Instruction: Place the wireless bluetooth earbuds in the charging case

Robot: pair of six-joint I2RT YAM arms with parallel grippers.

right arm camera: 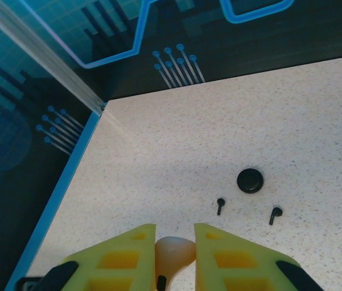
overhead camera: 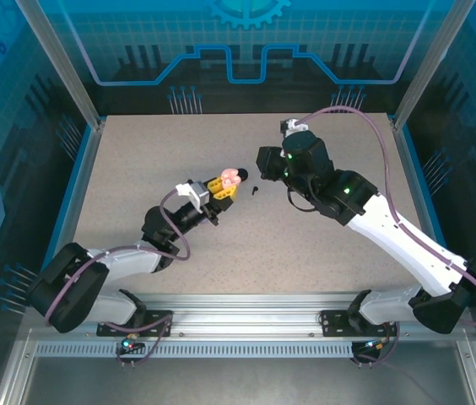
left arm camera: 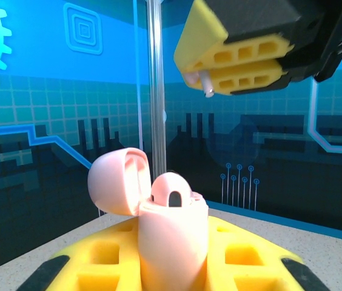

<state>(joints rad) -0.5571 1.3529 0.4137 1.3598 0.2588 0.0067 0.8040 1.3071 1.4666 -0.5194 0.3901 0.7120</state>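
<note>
Glossy white shells over matte black joints clothe the left arm [overhead camera: 128, 260] and the right arm [overhead camera: 398, 236]. A thin purple cable [overhead camera: 339, 108] loops along each. Small green lights [overhead camera: 289, 156], seemingly two, dot the right one. Moulded yellow fingers [left arm camera: 238, 57] carry rectangular pockets.

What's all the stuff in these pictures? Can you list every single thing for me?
pink charging case: one, pale pink, lid open, pinched between the left gripper's fingers.
pale pink earbuds: two, pale pink, one in the open case, one pinched in the right gripper, higher than the open case.
black earbuds: two, black, lying loose on the table.
black round case: one, black, on the table next to the black earbuds.
table: one, speckled beige, under everything.
walls: blue with line patterns, around the table.
left gripper: one, yellow fingers, shut on the pink charging case.
right gripper: one, yellow fingers, shut on one pale pink earbud.
</note>
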